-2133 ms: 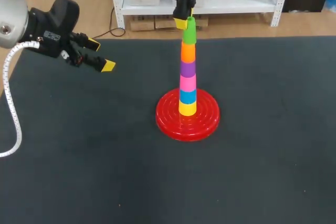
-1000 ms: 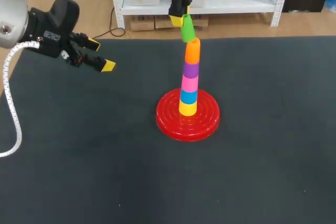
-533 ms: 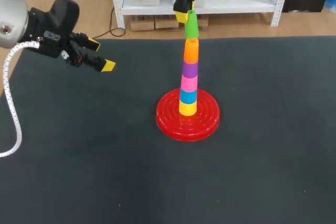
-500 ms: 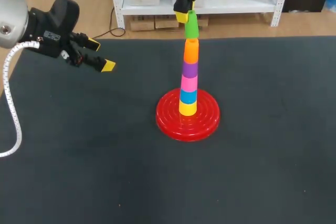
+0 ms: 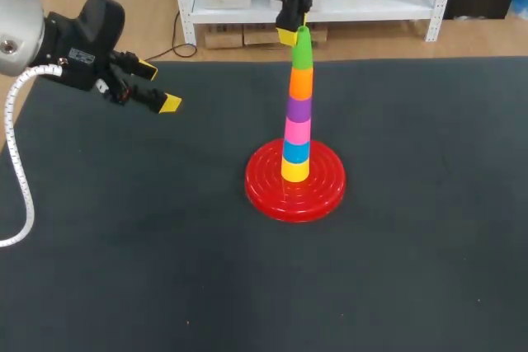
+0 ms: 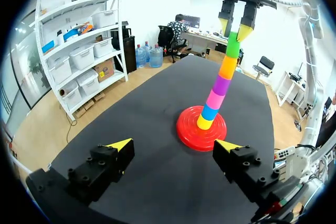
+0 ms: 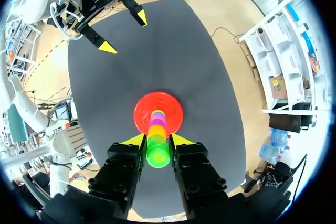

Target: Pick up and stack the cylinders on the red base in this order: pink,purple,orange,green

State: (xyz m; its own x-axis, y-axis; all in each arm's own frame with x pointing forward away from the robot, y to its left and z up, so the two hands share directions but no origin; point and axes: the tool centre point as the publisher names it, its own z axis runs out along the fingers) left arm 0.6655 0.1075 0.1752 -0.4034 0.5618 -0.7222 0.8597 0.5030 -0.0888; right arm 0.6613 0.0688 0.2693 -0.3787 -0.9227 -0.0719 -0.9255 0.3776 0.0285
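The red base (image 5: 262, 190) sits mid-table and carries a straight stack: yellow, blue, pink (image 5: 296, 130), purple (image 5: 299, 109), orange (image 5: 300, 82), with the green cylinder (image 5: 302, 50) on top, its lower edge meeting the orange. My right gripper (image 5: 292, 33) hangs over the stack, shut on the green cylinder (image 7: 157, 151), which shows between its fingers (image 7: 181, 140) above the base (image 7: 140, 115). My left gripper (image 5: 159, 86) stands open and empty above the table's left side, far from the stack. From its own view, the left gripper (image 6: 174, 145) faces the base (image 6: 186, 129) and the green cylinder (image 6: 233, 39).
The dark table mat (image 5: 412, 245) spreads all around the base with nothing else on it. My left arm's white cable (image 5: 15, 162) hangs by the table's left edge.
The right gripper carried the tilted green cylinder to the right, set it upright over the orange one and lowered it onto it. The left arm stayed still.
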